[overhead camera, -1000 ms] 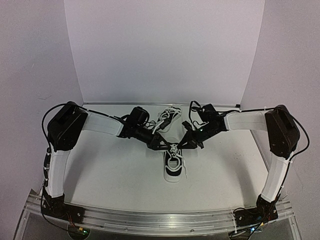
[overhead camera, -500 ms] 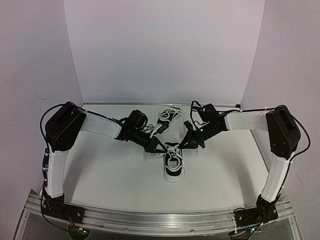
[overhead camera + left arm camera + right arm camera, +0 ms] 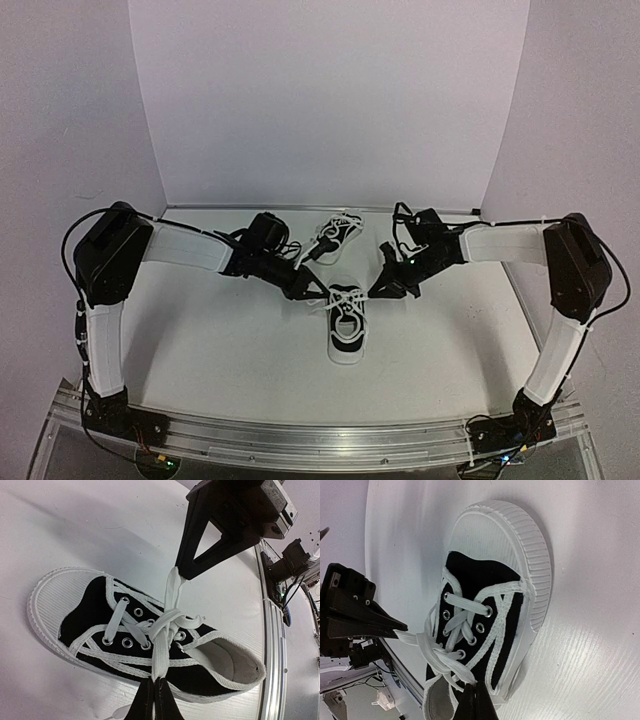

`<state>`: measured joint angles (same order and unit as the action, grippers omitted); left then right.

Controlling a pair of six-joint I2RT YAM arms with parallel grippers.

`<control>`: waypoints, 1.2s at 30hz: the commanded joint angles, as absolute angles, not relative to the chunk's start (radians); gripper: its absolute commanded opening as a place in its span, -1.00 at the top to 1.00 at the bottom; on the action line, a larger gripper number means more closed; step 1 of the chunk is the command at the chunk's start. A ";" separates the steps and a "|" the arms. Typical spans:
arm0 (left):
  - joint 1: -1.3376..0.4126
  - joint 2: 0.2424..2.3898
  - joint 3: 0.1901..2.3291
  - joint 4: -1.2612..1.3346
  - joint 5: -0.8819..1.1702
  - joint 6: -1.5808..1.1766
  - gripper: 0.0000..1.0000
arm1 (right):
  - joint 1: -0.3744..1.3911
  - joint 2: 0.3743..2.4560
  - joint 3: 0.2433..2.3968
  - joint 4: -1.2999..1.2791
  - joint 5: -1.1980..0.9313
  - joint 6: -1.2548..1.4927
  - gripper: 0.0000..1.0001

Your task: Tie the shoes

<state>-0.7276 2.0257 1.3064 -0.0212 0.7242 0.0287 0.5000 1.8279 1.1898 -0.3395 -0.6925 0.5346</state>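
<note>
Change: the left gripper (image 3: 316, 294) was clenched on one lace (image 3: 160, 652) end within the last second, and both claws were drawn apart over the near shoe (image 3: 346, 330), toward 9 and 3 o'clock.
Other claw: the right gripper (image 3: 376, 291) is clamped on the opposite end.
Meaning: the knot is judged to be under tightening; no bow is formed yet.
Pair: the far shoe (image 3: 336, 236) is left at 12 o'clock, laces loose.
Wrist views: the taut crossing over the eyelets is shown; from above it is lost.

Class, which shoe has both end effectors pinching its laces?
The nearer shoe: left end effector and right end effector grip its laces; the farther shoe lies untouched.
</note>
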 commanded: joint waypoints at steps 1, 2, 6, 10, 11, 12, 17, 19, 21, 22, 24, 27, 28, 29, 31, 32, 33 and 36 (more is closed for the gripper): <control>-0.712 1.963 1.290 -0.072 0.684 0.060 1.00 | 0.485 1.774 1.166 -0.349 -0.643 0.543 1.00; -0.711 1.962 1.291 -0.081 0.676 0.066 1.00 | 0.483 1.771 1.160 -0.350 -0.640 0.542 1.00; -0.707 1.962 1.293 -0.117 0.653 0.083 1.00 | 0.476 1.762 1.137 -0.354 -0.625 0.540 1.00; -0.700 1.959 1.285 -0.124 0.630 0.084 1.00 | 0.465 1.751 1.113 -0.359 -0.610 0.534 1.00; -0.699 1.958 1.283 -0.124 0.625 0.084 1.00 | 0.462 1.749 1.109 -0.361 -0.608 0.532 1.00; -0.697 1.956 1.281 -0.124 0.621 0.084 1.00 | 0.459 1.746 1.103 -0.363 -0.604 0.529 1.00; -0.692 1.953 1.275 -0.130 0.596 0.082 1.00 | 0.441 1.730 1.080 -0.378 -0.583 0.514 1.00; -0.688 1.954 1.273 -0.130 0.584 0.077 1.00 | 0.432 1.722 1.070 -0.383 -0.578 0.508 1.00; -0.687 1.955 1.273 -0.132 0.579 0.077 1.00 | 0.425 1.717 1.062 -0.387 -0.574 0.503 1.00; -0.687 1.956 1.272 -0.132 0.573 0.077 1.00 | 0.422 1.714 1.059 -0.390 -0.572 0.501 1.00; -0.685 1.957 1.269 -0.131 0.562 0.077 1.00 | 0.416 1.707 1.051 -0.395 -0.566 0.496 1.00; -0.682 1.958 1.265 -0.130 0.542 0.071 1.00 | 0.407 1.699 1.039 -0.399 -0.558 0.493 1.00; -0.681 1.957 1.265 -0.132 0.538 0.072 1.00 | 0.406 1.697 1.035 -0.399 -0.557 0.492 1.00; -0.680 1.957 1.264 -0.132 0.536 0.072 1.00 | 0.405 1.696 1.031 -0.400 -0.557 0.490 1.00; -0.680 1.955 1.263 -0.132 0.529 0.072 1.00 | 0.404 1.693 1.023 -0.400 -0.554 0.486 1.00; -0.679 1.954 1.263 -0.132 0.525 0.072 1.00 | 0.403 1.691 1.019 -0.400 -0.553 0.485 1.00; -0.678 1.954 1.262 -0.133 0.522 0.074 1.00 | 0.402 1.691 1.016 -0.401 -0.552 0.483 1.00; -0.678 1.953 1.256 -0.134 0.517 0.074 1.00 | 0.398 1.689 1.008 -0.401 -0.549 0.479 1.00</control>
